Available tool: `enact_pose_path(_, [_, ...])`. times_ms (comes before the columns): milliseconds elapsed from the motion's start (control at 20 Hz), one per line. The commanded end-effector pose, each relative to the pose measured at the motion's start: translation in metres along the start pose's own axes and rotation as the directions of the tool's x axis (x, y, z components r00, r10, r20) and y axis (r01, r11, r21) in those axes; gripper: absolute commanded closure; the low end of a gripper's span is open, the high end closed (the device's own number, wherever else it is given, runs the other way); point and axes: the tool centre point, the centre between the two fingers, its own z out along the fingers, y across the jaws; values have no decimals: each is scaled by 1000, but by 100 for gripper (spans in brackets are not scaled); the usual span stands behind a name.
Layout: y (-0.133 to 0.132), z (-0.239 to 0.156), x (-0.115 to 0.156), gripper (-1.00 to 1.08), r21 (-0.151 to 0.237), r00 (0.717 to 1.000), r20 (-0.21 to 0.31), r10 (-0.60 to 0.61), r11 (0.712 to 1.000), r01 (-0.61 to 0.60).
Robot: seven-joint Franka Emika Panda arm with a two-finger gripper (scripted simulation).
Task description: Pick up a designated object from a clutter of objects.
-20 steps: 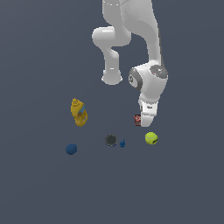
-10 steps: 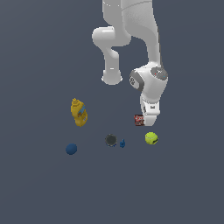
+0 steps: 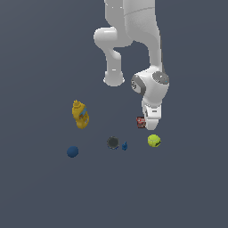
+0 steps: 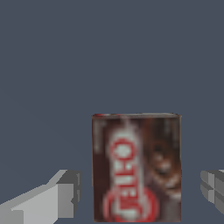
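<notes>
The white Panda arm comes down from the top of the exterior view, and its pincer sits right of centre, low over the grey worktop. At its tip, on the side toward the exterior view's left, shows the small dark brown and red packet, partly hidden by the wrist housing. In the wrist view the packet fills the lower middle of the frame, its white lettering on a red band blurred but readable as a brand word. One grey finger shows at the lower left of that frame and the other at the lower right edge, each with a clear gap to the packet's sides. So the pincer stands wide, straddling the packet without touching it.

In the exterior view, the yellow-green ball lies just below and right of the packet. Further left along the same row are a tiny blue piece, a dark grey round disc just beside it, and a dark blue ball well apart at lower left. A yellow bottle stands at mid-left.
</notes>
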Motion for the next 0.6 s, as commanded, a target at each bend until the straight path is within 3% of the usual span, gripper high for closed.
enact_pose_path(0, [-1, 11, 0, -92, 1, 1000, 0, -2, 1000, 2])
enact_pose_path(450, [-1, 31, 0, -92, 0, 1000, 0, -4, 1000, 4])
enact_pose_path(500, [-1, 31, 0, 108, 0, 1000, 0, -4, 1000, 4])
enact_pose_path(550, [-1, 31, 0, 108, 0, 1000, 0, -4, 1000, 4])
